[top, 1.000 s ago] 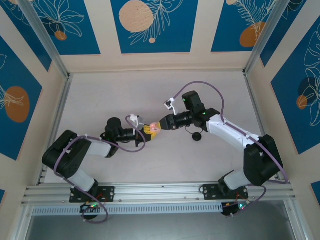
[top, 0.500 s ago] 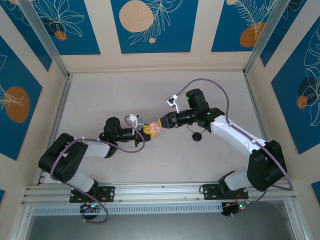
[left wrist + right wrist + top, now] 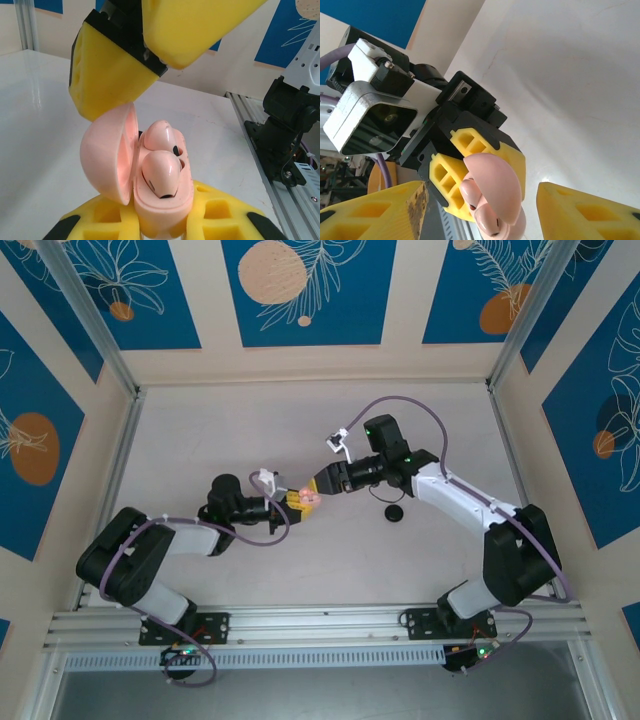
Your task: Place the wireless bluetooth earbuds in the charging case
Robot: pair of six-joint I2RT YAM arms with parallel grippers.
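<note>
Two pale pink earbuds [image 3: 161,165] sit in the open round pink plastic case [image 3: 162,212], which the left claw [image 3: 296,502] pinches; the right claw [image 3: 322,484], spread wide, stands just upper right of its lid [image 3: 107,160].

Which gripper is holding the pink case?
The left gripper: it clamps the open pink case by its base, while the right gripper stands open just beside it.
</note>
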